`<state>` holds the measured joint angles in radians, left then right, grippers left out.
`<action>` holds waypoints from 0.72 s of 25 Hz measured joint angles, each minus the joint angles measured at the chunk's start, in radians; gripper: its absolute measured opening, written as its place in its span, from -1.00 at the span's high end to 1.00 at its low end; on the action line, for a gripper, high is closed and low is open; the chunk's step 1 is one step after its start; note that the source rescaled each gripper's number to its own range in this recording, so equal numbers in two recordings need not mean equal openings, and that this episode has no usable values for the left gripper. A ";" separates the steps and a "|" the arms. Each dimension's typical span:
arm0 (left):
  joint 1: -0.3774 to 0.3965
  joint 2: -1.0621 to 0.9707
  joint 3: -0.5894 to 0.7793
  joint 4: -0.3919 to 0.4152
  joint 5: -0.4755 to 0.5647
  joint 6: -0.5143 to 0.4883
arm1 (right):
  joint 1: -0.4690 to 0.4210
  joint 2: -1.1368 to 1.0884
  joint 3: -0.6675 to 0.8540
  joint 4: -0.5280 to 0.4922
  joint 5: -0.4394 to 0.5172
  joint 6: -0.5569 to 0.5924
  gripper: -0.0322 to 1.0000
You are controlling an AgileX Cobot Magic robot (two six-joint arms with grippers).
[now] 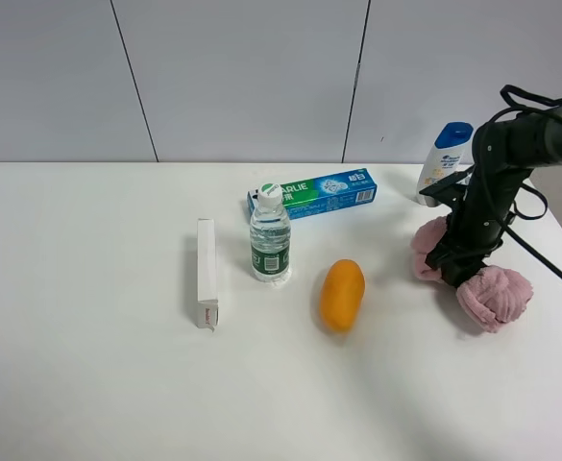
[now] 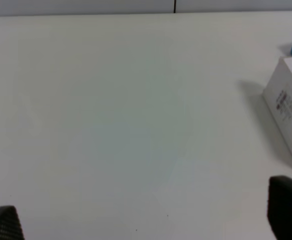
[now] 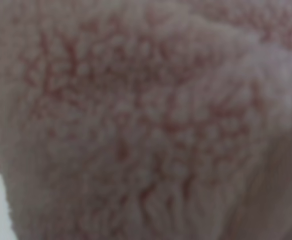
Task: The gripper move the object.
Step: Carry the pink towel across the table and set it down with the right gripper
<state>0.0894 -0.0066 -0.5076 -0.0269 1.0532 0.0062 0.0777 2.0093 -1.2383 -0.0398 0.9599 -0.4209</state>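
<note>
Your right arm (image 1: 487, 192) stands with its tip on the waist of the pink towel bundle (image 1: 497, 296), which lies on the tabletop (image 1: 88, 384) at the far right, near the shampoo bottle (image 1: 446, 158). Its fingers are hidden behind the arm, and the wrist camera gives only blurred pink fuzz, so you cannot tell whether they grip. Your left fingers (image 2: 287, 205) stand wide apart above the tabletop, only their tips showing, cut off at the frame's edge.
</note>
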 joint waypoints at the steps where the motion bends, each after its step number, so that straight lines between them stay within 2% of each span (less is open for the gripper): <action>1: 0.000 0.000 0.000 0.000 0.000 0.000 | 0.004 -0.012 -0.018 0.019 0.077 0.008 0.91; 2: 0.000 0.000 0.000 0.000 0.000 0.000 | 0.006 -0.029 -0.043 0.040 0.150 0.023 0.91; 4: 0.000 0.000 0.000 0.000 0.000 0.000 | 0.008 -0.078 -0.099 0.098 0.225 0.056 0.91; 9: 0.000 0.000 0.000 0.000 0.000 0.000 | 0.018 -0.265 -0.258 0.248 0.239 0.125 0.91; 14: 0.000 0.000 0.000 0.000 0.000 0.000 | 0.075 -0.406 -0.449 0.288 0.243 0.130 0.91; 18: 0.000 0.000 0.000 0.000 0.000 0.000 | 0.176 -0.462 -0.556 0.306 0.249 0.130 0.91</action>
<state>0.0894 -0.0066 -0.5076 -0.0269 1.0532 0.0062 0.2536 1.5470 -1.7947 0.2657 1.2087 -0.2911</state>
